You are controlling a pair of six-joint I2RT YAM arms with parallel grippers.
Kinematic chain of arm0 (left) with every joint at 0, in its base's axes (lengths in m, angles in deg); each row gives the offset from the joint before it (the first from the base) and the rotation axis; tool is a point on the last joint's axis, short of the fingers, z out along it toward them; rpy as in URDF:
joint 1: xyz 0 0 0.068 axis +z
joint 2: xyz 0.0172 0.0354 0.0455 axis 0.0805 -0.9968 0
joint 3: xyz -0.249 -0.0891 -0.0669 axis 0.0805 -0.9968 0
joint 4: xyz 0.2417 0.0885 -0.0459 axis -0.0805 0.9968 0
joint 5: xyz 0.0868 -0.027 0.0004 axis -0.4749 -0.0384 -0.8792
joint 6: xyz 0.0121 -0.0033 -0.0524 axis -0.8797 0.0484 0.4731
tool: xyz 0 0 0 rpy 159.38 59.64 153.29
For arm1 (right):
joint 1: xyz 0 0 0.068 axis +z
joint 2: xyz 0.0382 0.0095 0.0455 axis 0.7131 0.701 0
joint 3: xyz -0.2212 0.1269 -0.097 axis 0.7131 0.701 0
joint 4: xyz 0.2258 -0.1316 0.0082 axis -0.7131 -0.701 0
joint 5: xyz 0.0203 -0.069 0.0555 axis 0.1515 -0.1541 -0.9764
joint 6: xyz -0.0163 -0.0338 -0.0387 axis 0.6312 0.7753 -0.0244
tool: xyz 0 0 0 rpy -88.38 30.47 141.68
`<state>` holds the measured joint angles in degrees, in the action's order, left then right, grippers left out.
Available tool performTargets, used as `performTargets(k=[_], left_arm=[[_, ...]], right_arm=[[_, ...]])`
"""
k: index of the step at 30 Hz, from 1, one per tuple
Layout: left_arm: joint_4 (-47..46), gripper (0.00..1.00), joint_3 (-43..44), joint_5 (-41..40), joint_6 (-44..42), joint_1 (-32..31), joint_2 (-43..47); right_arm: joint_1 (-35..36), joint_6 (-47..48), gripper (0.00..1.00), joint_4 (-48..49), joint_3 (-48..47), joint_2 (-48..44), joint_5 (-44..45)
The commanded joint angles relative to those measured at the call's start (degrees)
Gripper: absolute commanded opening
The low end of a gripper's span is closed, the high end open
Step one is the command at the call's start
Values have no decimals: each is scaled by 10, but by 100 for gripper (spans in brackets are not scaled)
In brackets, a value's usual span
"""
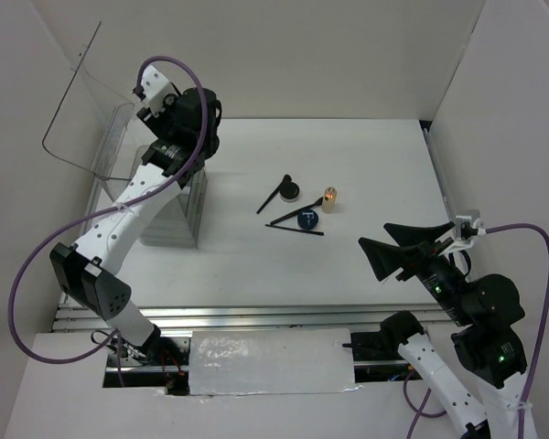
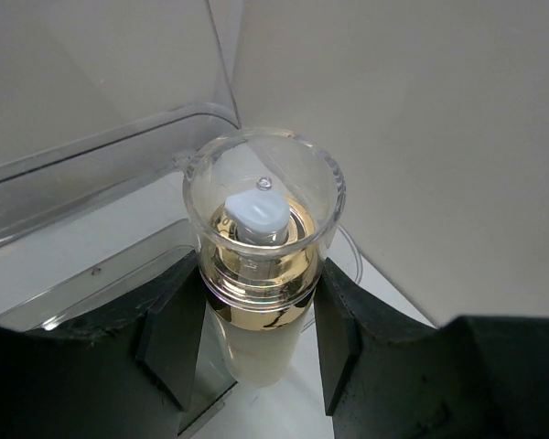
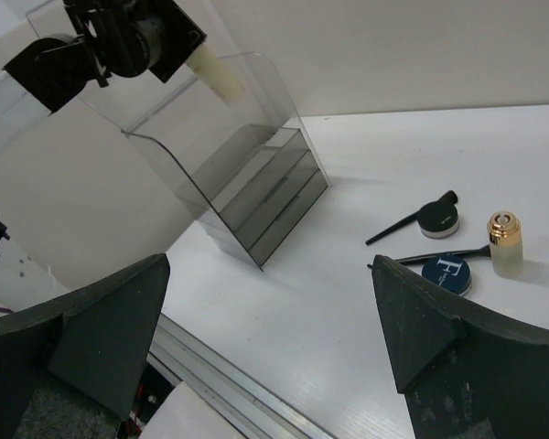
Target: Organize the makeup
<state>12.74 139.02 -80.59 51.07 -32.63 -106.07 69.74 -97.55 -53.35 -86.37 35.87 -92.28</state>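
Observation:
My left gripper [image 1: 171, 137] is shut on the tall clear pale-yellow bottle [image 2: 261, 274], its fingers clamped either side of the gold collar. It holds the bottle above the clear plastic box [image 1: 176, 215]; the right wrist view shows the bottle [image 3: 215, 73] over the box [image 3: 256, 183]. My right gripper [image 1: 389, 240] is open and empty above the table. On the table lie the black compact [image 1: 293, 191], the dark blue compact [image 1: 308, 219], the short amber gold-capped bottle [image 1: 329, 198] and three thin black brushes [image 1: 273, 198] [image 1: 295, 228] or sticks.
The box's clear lid [image 1: 78, 101] stands open against the left wall. White walls enclose the table at the left, back and right. A metal rail [image 1: 256, 315] runs along the near edge.

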Motion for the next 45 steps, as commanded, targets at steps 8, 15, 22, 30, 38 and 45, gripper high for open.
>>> performTargets(k=[8, 15, 22, 30, 38, 45], left_arm=[[8, 0, -38, -29, 136, 24, -19], [-96, 0, -106, -32, 90, 36, -26], [-113, 0, -136, -23, 106, 48, -48], [-46, 0, -129, -29, 160, 57, -80], [-52, 0, -148, -36, 162, 60, -92], [-59, 0, -157, -39, 153, 60, -98]], right_arm=[[5, 8, 100, 40, 14, -15, -12], [4, 7, 100, 38, 11, -28, -19], [5, 8, 100, 37, -3, -26, -33], [5, 7, 100, 41, 3, -34, -33], [5, 8, 100, 40, 8, -41, -31], [5, 8, 100, 43, 9, -40, -30]])
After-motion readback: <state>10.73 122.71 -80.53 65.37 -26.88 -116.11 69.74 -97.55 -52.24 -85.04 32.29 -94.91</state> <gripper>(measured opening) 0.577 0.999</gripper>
